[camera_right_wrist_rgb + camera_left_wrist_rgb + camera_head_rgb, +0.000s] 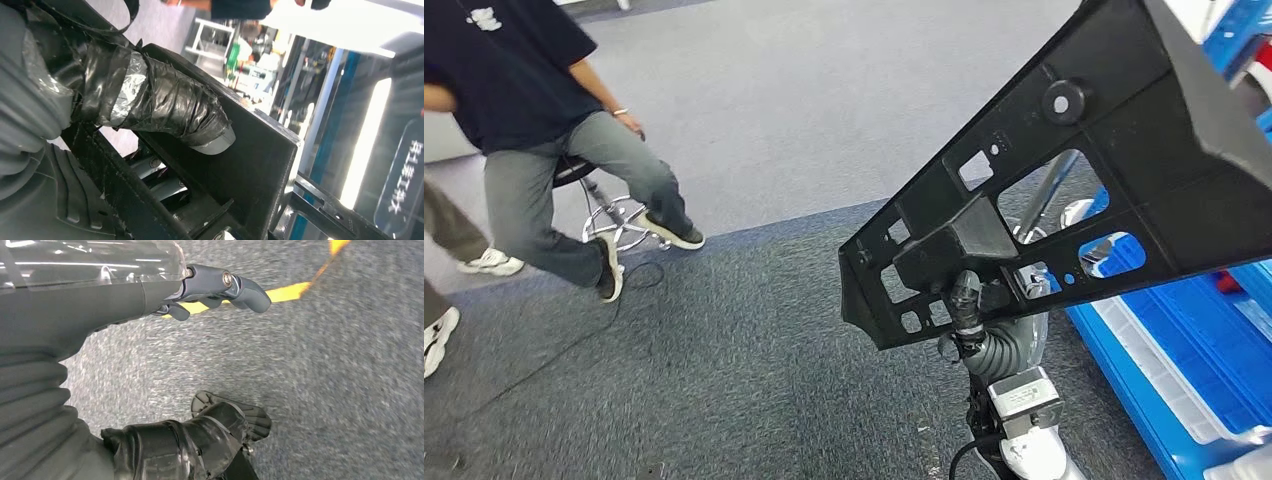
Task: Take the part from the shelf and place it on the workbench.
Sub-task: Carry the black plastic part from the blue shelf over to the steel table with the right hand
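Black moulded plastic, the part is a long bracket-like panel with cut-out windows, held up off the floor by the right hand, which grips it near its lower end; in the right wrist view the tape-wrapped thumb presses flat on the part's flange. The left hand hangs over the grey carpet with fingers loosely curled on nothing. The step looks like carrying toward the workbench, so the grasp should stay firm and the long free end kept clear of the blue bins and the seated person.
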`<act>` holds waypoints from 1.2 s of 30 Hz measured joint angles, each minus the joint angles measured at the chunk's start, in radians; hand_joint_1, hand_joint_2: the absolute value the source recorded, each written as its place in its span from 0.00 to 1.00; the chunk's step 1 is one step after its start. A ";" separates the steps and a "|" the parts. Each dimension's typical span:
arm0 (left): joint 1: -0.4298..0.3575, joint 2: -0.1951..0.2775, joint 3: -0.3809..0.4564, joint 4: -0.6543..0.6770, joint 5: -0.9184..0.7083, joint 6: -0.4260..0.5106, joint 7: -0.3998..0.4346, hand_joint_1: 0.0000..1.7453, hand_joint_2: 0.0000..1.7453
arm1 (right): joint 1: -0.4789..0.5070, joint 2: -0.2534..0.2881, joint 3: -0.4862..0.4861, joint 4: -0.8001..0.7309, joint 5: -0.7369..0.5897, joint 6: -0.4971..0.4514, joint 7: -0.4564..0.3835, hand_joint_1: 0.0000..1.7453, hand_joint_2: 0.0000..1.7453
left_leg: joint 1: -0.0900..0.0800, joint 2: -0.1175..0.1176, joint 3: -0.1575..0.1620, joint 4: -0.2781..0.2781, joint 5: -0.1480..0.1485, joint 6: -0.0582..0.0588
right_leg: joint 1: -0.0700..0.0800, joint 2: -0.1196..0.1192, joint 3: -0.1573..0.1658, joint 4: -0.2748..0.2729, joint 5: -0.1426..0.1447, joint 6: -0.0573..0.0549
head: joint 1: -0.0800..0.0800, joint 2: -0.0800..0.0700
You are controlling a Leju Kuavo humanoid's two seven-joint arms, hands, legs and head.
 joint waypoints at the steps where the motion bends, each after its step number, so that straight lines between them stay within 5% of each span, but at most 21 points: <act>1: 0.001 0.001 0.000 0.000 0.000 0.000 -0.001 0.00 1.00 | -0.001 0.002 0.000 0.002 0.000 0.001 0.000 1.00 1.00 | 0.000 0.000 0.004 -0.009 0.011 0.002 | 0.002 -0.008 0.001 0.000 -0.001 0.000 | 0.000 0.000; 8: 0.003 0.001 0.000 0.000 0.000 -0.002 -0.002 0.00 1.00 | -0.001 0.004 0.000 0.004 0.000 0.002 0.000 1.00 1.00 | -0.001 0.001 0.022 -0.045 0.034 0.007 | 0.003 -0.017 0.003 0.000 -0.003 -0.001 | 0.000 0.000; 10: 0.002 0.005 0.000 0.000 -0.001 -0.002 -0.002 0.00 1.00 | -0.005 0.009 0.000 0.007 0.000 0.002 0.000 1.00 1.00 | -0.016 0.044 0.090 -0.169 0.071 0.029 | 0.009 -0.037 0.012 -0.005 -0.008 0.001 | 0.001 0.000; 12: 0.002 0.010 0.000 0.001 -0.001 -0.014 0.005 0.00 1.00 | -0.013 0.016 0.003 0.014 0.008 0.004 0.004 1.00 1.00 | -0.025 0.053 0.171 -0.311 0.114 0.060 | 0.011 -0.032 0.012 0.026 -0.039 0.015 | 0.004 0.000; 15: 0.000 0.010 0.000 0.002 -0.001 -0.053 0.025 0.00 1.00 | -0.022 0.019 0.012 0.024 0.040 0.007 0.032 1.00 1.00 | -0.017 -0.018 0.195 -0.341 0.123 0.075 | 0.007 0.037 -0.088 0.222 -0.123 0.032 | 0.008 0.000; 16: 0.000 0.008 0.000 0.002 -0.002 -0.062 0.027 0.00 1.00 | -0.025 0.019 0.014 0.026 0.050 0.008 0.044 1.00 1.00 | -0.016 -0.034 0.195 -0.337 0.121 0.075 | 0.005 0.039 -0.103 0.237 -0.113 0.035 | 0.008 0.000; 18: 0.001 0.003 0.000 0.002 -0.003 -0.075 0.025 0.00 1.00 | -0.033 0.019 0.017 0.028 0.066 0.008 0.067 1.00 1.00 | -0.011 -0.067 0.194 -0.320 0.111 0.068 | -0.002 0.048 -0.078 0.155 -0.040 0.043 | 0.008 0.000; 20: 0.003 -0.003 0.000 0.002 -0.003 -0.080 0.022 0.00 1.00 | -0.043 0.017 0.017 0.029 0.074 0.007 0.082 1.00 1.00 | -0.006 -0.097 0.185 -0.295 0.097 0.056 | -0.013 0.094 -0.032 0.044 0.008 0.048 | 0.010 0.000; 22: 0.005 -0.006 0.000 0.002 -0.003 -0.081 0.019 0.00 1.00 | -0.047 0.015 0.017 0.028 0.076 0.006 0.089 1.00 1.00 | -0.002 -0.121 0.168 -0.280 0.092 0.043 | -0.014 0.125 -0.018 0.009 0.006 0.043 | 0.012 0.000; 24: 0.010 -0.009 0.000 0.002 -0.004 -0.085 0.015 0.00 1.00 | -0.049 0.014 0.017 0.028 0.082 0.005 0.096 1.00 1.00 | 0.001 -0.138 0.157 -0.278 0.094 0.033 | -0.010 0.108 -0.017 0.005 0.007 0.031 | 0.013 0.000; 26: 0.014 -0.013 0.000 0.002 -0.009 -0.092 0.002 0.00 1.00 | -0.053 0.013 0.017 0.026 0.106 -0.004 0.115 1.00 1.00 | -0.001 -0.096 0.142 -0.252 0.082 0.024 | -0.012 0.085 -0.009 0.000 0.008 0.018 | 0.008 0.000; 28: 0.011 -0.016 0.000 0.002 -0.018 -0.100 -0.018 0.00 1.00 | -0.053 0.005 0.017 0.011 0.145 -0.020 0.159 1.00 1.00 | -0.002 -0.026 0.094 -0.154 0.037 0.016 | -0.009 0.059 0.000 -0.004 0.006 0.009 | 0.001 0.000; 31: 0.010 -0.022 0.000 0.002 -0.032 -0.102 -0.021 0.00 1.00 | -0.034 -0.026 0.017 -0.030 0.191 -0.034 0.236 1.00 1.00 | 0.002 0.000 0.012 -0.006 -0.007 0.014 | -0.002 0.015 0.008 -0.004 -0.004 0.005 | -0.001 0.000; 33: 0.014 -0.024 -0.001 0.002 -0.041 -0.102 -0.003 0.00 1.00 | -0.014 -0.043 0.016 -0.060 0.210 -0.037 0.270 1.00 1.00 | 0.001 0.006 0.040 -0.067 0.043 0.021 | 0.000 -0.009 0.017 -0.004 -0.012 0.006 | -0.001 0.000; 36: 0.014 -0.025 -0.001 0.002 -0.042 -0.117 0.001 0.00 1.00 | 0.010 -0.060 0.012 -0.096 0.243 -0.047 0.304 1.00 1.00 | -0.016 0.060 0.134 -0.247 0.106 0.039 | 0.006 -0.038 0.033 -0.009 -0.024 0.013 | 0.000 0.000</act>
